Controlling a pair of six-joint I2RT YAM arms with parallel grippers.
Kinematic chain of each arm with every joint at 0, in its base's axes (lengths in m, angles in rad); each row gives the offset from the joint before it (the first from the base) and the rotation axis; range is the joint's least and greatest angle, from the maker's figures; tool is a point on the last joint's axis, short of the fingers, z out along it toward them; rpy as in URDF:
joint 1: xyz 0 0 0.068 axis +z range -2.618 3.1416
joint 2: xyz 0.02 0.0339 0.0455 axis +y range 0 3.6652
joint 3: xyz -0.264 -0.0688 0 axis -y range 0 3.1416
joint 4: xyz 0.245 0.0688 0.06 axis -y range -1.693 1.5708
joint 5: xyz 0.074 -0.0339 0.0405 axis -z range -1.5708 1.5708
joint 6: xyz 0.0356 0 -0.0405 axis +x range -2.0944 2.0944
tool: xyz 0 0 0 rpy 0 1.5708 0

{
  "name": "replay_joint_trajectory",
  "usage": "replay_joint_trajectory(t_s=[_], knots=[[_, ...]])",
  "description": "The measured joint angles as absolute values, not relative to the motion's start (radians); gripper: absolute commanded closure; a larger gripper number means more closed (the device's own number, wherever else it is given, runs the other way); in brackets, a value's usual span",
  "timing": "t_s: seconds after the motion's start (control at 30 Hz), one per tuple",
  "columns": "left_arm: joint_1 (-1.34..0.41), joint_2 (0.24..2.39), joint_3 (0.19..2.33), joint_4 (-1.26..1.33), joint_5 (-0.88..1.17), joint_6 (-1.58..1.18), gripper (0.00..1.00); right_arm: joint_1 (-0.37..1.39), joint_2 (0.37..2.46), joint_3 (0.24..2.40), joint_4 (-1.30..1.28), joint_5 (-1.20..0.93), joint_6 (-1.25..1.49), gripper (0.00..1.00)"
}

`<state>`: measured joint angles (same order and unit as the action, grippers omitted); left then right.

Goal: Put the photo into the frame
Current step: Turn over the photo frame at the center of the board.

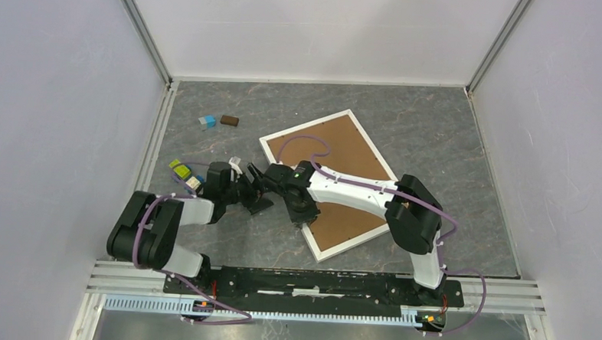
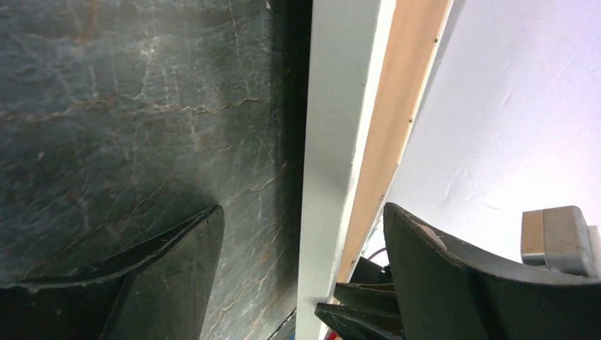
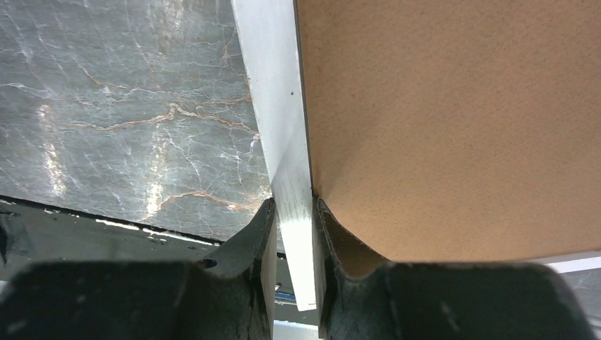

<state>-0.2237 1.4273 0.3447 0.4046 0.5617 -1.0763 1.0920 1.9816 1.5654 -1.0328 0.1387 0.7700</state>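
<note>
One thin white frame (image 1: 307,125) lies back-up, matte brown backing board (image 1: 337,152) showing, on the grey veined tabletop (image 1: 437,145) between plain pale walls (image 1: 56,90), its rim pinched by the right gripper (image 3: 294,209) while the left gripper (image 2: 303,212) gapes wide astride it.

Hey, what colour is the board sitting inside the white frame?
The backing board is plain brown, clearest in the right wrist view.

Left end effector (image 2: 303,212): jaws wide apart. Right end effector (image 3: 294,205): jaws pinched onto frame (image 3: 273,106) rim. Both arms bent inward, wrists close together.
</note>
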Motion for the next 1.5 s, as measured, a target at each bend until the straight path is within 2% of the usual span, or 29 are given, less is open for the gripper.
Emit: replay_joint_trajectory(t_s=[0.13, 0.2, 0.33, 0.43, 0.47, 0.5, 0.53, 0.6, 0.63, 0.83, 0.97, 1.03, 1.13, 1.3, 1.5], knots=[[-0.227, 1.538, 0.324, 0.600, 0.625, -1.142, 0.19, 1.090, 1.966, 1.564, -1.026, 0.141, 0.770, 1.00], [-0.240, 1.608, 0.324, 0.707, 0.642, -1.188, 0.26, 1.090, 1.962, 1.562, -1.023, 0.141, 0.770, 1.00], [-0.301, 1.762, 0.327, 0.937, 0.654, -1.288, 0.54, 1.090, 1.951, 1.544, -1.006, 0.142, 0.770, 1.00], [-0.339, 1.831, 0.337, 1.050, 0.651, -1.350, 0.69, 1.090, 1.932, 1.518, -0.999, 0.148, 0.765, 0.99], [-0.348, 1.835, 0.336, 1.073, 0.638, -1.357, 0.72, 1.090, 1.923, 1.509, -0.999, 0.158, 0.756, 0.94], [-0.351, 1.833, 0.336, 1.087, 0.629, -1.358, 0.73, 1.089, 1.914, 1.505, -0.999, 0.163, 0.745, 0.82], [-0.353, 1.826, 0.336, 1.086, 0.624, -1.359, 0.77, 1.089, 1.903, 1.501, -0.997, 0.169, 0.731, 0.62], [-0.355, 1.790, 0.344, 1.050, 0.607, -1.357, 0.80, 1.090, 1.863, 1.480, -0.968, 0.188, 0.683, 0.38], [-0.356, 1.763, 0.353, 1.006, 0.601, -1.353, 0.81, 1.090, 1.827, 1.459, -0.941, 0.212, 0.648, 0.30], [-0.346, 1.633, 0.463, 0.681, 0.565, -1.274, 0.88, 1.084, 1.491, 1.305, -0.768, 0.347, 0.339, 0.02], [-0.334, 1.569, 0.594, 0.441, 0.554, -1.209, 0.94, 1.105, 1.219, 1.124, -0.616, 0.362, 0.117, 0.02], [-0.330, 1.539, 0.668, 0.309, 0.545, -1.172, 0.98, 1.162, 1.087, 1.003, -0.546, 0.371, 0.007, 0.02], [-0.328, 1.483, 0.772, 0.136, 0.520, -1.132, 0.98, 1.271, 0.965, 0.844, -0.462, 0.386, -0.125, 0.02], [-0.326, 1.395, 0.870, -0.049, 0.476, -1.108, 0.98, 1.376, 0.823, 0.612, -0.344, 0.415, -0.282, 0.02], [-0.325, 1.326, 0.933, -0.234, 0.433, -1.105, 0.98, 1.422, 0.791, 0.552, -0.194, 0.559, -0.380, 0.05]])
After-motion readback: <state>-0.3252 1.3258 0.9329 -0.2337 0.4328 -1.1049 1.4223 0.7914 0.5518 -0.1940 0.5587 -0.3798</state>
